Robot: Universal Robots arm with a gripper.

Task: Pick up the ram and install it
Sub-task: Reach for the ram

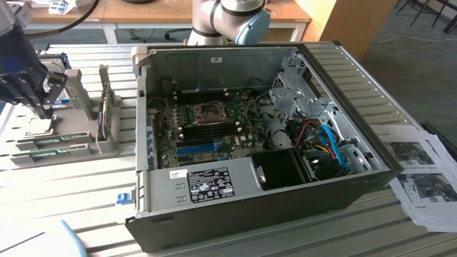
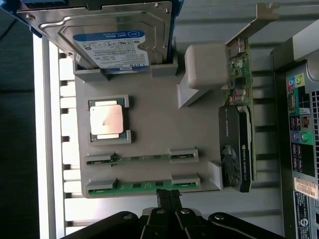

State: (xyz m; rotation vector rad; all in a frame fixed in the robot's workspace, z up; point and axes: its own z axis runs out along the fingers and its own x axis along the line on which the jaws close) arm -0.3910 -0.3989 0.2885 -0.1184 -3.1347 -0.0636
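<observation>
Two green ram sticks stand on edge in a grey parts holder (image 2: pixel 149 124): one ram stick (image 2: pixel 142 159) (image 1: pixel 55 141), and a second ram stick (image 2: pixel 142 187) (image 1: pixel 50 155) beside it. My gripper (image 2: pixel 168 195) (image 1: pixel 44 110) hovers over the holder with its black fingers pressed together and nothing between them; in the wrist view the tips sit right beside the second stick. To the exterior view's right stands the open computer case (image 1: pixel 343 69) with the motherboard (image 1: pixel 207 126) and its dark memory slots (image 1: pixel 214 130).
The holder also carries a hard drive (image 2: pixel 112 40), a CPU chip (image 2: pixel 105 119) and a graphics card (image 2: pixel 237 144) standing on edge. Printed sheets (image 1: pixel 421 171) lie at the exterior view's right. The case walls rise around the motherboard. The arm's base (image 1: pixel 228 21) stands behind the case.
</observation>
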